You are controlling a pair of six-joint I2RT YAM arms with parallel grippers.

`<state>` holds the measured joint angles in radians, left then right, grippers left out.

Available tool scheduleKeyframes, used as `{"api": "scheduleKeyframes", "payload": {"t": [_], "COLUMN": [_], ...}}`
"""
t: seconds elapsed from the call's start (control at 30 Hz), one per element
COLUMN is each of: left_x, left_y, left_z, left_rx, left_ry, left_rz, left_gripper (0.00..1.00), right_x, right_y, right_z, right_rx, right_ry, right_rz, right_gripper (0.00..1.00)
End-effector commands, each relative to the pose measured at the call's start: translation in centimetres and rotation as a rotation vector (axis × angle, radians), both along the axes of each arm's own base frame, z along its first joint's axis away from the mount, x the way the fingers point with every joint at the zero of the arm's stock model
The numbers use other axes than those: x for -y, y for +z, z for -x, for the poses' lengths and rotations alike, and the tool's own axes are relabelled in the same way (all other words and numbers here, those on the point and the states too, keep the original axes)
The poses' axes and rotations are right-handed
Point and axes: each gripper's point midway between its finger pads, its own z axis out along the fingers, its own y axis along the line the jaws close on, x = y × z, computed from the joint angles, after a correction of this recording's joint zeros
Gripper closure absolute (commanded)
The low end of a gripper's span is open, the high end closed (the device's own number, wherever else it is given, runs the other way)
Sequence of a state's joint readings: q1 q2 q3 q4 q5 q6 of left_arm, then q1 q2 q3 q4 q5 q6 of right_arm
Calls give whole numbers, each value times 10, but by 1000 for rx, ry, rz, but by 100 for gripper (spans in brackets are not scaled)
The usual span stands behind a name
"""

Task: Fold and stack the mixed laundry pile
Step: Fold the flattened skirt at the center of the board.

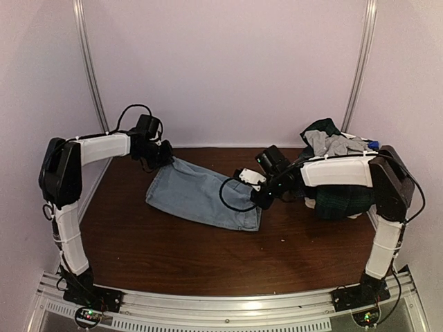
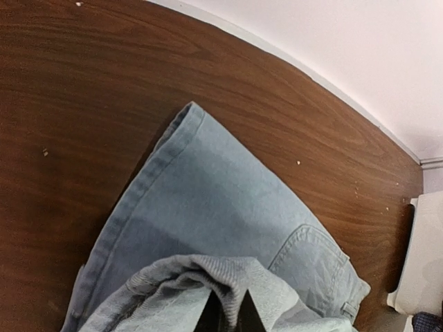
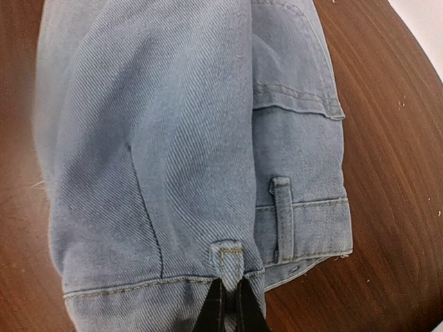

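A pair of light blue jeans [image 1: 201,197] lies across the middle of the brown table [image 1: 173,256], stretched between both grippers. My left gripper [image 1: 165,156] is shut on the bunched hem end of the jeans [image 2: 228,277]. My right gripper [image 1: 261,200] is shut on the waistband at a belt loop [image 3: 232,259]. The mixed laundry pile [image 1: 339,173], dark green plaid with grey, white and a bit of bright blue, sits at the back right behind my right arm, partly hidden by it.
White walls close in the table at the back and sides. The metal rail [image 1: 221,308] with the arm bases runs along the near edge. In the left wrist view a white laundry basket [image 2: 423,263] shows at the right edge.
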<state>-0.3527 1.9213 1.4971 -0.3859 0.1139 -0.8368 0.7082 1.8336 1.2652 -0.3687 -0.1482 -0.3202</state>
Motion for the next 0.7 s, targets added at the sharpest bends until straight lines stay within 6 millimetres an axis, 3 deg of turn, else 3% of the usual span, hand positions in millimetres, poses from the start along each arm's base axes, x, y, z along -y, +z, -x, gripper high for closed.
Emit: {"api": "scheduleKeyframes", "payload": {"t": [0.0, 0.17, 0.33, 0.4, 0.5, 0.6, 0.67], "left_x": [14, 12, -9, -18, -35, -54, -64], "left_y": [-21, -91, -123, -125, -108, -77, -57], "left_z": [-42, -34, 4, 24, 55, 70, 74], "left_rx": [40, -85, -181, -204, -194, -145, -115], "left_ry": [-47, -54, -20, -11, 12, 47, 63], "left_rz": [-13, -55, -99, -110, -124, -131, -135], "left_gripper": [100, 100, 100, 100, 100, 100, 100], "right_x": [16, 14, 2, -6, -18, -19, -17], "right_y": [-26, -59, -68, -68, -67, -60, -52], "right_z": [-30, -35, -16, 2, 41, 75, 86], "right_rx": [-24, -71, -118, -129, -169, -201, -214], "right_ry": [-97, -88, -54, -27, 16, 29, 31], "right_rz": [63, 110, 88, 84, 64, 30, 6], "right_gripper": [100, 100, 100, 100, 100, 100, 100]}}
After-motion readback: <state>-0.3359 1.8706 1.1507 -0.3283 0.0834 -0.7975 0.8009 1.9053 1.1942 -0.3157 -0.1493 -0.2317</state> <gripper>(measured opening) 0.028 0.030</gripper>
